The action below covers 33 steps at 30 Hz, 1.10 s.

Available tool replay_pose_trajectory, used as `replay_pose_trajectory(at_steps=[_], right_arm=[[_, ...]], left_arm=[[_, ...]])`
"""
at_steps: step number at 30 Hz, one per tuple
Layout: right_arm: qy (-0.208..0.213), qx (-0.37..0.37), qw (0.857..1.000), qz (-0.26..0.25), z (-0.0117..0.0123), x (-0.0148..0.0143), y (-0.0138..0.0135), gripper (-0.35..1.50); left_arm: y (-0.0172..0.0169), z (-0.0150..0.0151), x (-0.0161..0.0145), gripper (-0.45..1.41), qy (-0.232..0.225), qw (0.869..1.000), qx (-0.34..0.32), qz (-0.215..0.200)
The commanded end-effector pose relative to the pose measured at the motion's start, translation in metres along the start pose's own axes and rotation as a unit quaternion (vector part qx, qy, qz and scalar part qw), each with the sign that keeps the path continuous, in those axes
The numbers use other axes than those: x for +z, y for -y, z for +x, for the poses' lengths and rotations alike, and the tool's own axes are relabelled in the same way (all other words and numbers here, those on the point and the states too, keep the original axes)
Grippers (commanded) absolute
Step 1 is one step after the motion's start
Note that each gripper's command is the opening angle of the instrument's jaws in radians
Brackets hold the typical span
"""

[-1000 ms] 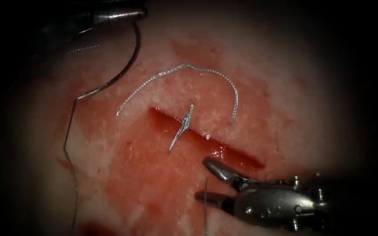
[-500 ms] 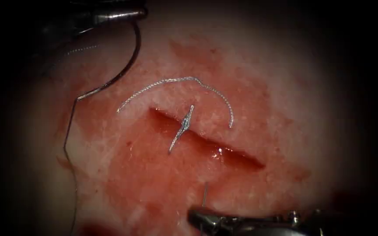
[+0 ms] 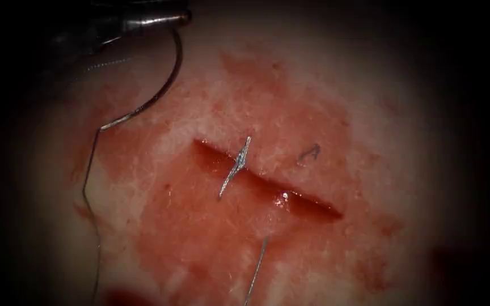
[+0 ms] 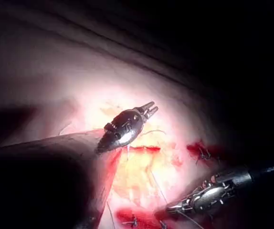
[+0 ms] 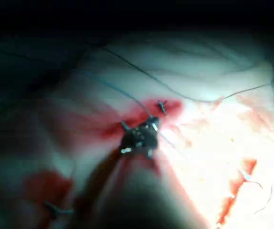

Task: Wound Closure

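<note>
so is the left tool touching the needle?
Touching. Endoscope view: the left tool's jaws are shut on one end of the needle, which hangs clear of the tissue, left of the cut.

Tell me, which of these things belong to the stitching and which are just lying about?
In the job:
left tool, shut on the needle near its tip, out of the tissue, left of the cut; thread; right tool, hold unclear.

Lying about:
cut ends of thread across the cut; red fluid.
</note>
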Motion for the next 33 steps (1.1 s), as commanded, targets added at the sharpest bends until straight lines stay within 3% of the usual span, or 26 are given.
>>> replay_pose_trajectory(at_steps=[1, 2, 3, 6, 13, 18, 20, 25, 26, 28, 29, 33], right_arm=[[-0.005, 0.001, 1.0, -0.021, -0.0006, 0.0011, -0.0001, 0.61], [-0.005, 0.003, 0.999, -0.034, -0.0006, 0.0011, -0.0005, 1.06], [-0.002, 0.007, 0.999, -0.046, -0.0007, 0.0009, -0.0012, 1.21], [0.011, 0.011, 0.998, -0.058, -0.0011, -0.0004, -0.0023, 1.3], [0.025, 0.023, 0.998, -0.046, -0.0035, -0.0056, -0.0049, 1.33], [0.01, 0.061, 0.997, -0.05, -0.0048, -0.0088, -0.007, 1.3], [0.009, 0.086, 0.992, -0.087, -0.0057, -0.01, -0.0091, 1.28], [0.016, 0.106, 0.984, -0.143, -0.0068, -0.0092, -0.0132, 1.28], [0.027, 0.114, 0.979, -0.166, -0.0085, -0.008, -0.0156, 1.23], [0.032, 0.114, 0.977, -0.175, -0.0101, -0.0069, -0.0167, 1.2], [0.029, 0.11, 0.978, -0.173, -0.0116, -0.0058, -0.0173, 1.06], [0.035, 0.102, 0.977, -0.182, -0.0144, -0.0033, -0.0181, 1.13]], left_arm=[[-0.0002, -0.0006, 0.0006, -0.35, 0.0, 1.0, -0.001, -0.001], [-0.0002, -0.0006, 0.0006, -0.35, 0.0, 1.0, -0.001, -0.001], [-0.0002, -0.0006, 0.0006, -0.35, 0.0, 1.0, -0.001, -0.001], [-0.0002, -0.0007, 0.0006, -0.35, 0.0, 1.0, 0.0, -0.001], [0.0001, -0.0018, 0.0006, -0.35, 0.003, 1.0, -0.006, -0.004], [0.0004, -0.0028, 0.0007, -0.35, 0.006, 1.0, -0.01, -0.006], [0.0006, -0.0034, 0.0007, -0.35, 0.007, 1.0, -0.013, -0.007], [0.0007, -0.0037, 0.0008, -0.35, 0.009, 1.0, -0.017, -0.006], [0.0007, -0.0037, 0.0008, -0.35, 0.009, 1.0, -0.017, -0.006], [0.0007, -0.0037, 0.0008, -0.35, 0.009, 1.0, -0.017, -0.006], [0.0007, -0.0037, 0.0008, -0.35, 0.009, 1.0, -0.017, -0.006], [0.0007, -0.0037, 0.0007, -0.35, 0.009, 1.0, -0.017, -0.006]])
